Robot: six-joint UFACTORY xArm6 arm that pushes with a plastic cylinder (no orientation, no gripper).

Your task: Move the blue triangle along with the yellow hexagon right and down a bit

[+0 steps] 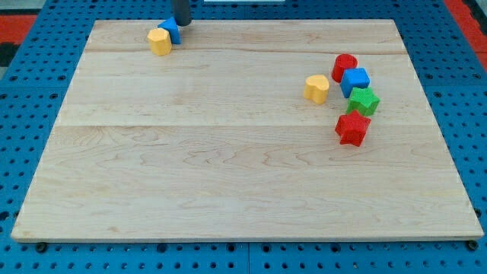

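The blue triangle lies near the top edge of the wooden board, at the view's upper left. The yellow hexagon touches it on its lower left. My tip is at the board's top edge, just to the right of the blue triangle and close against it. The rod rises out of the view's top.
A cluster sits at the view's right: a yellow heart-like block, a red cylinder, a blue cube, a green block and a red star. Blue pegboard surrounds the board.
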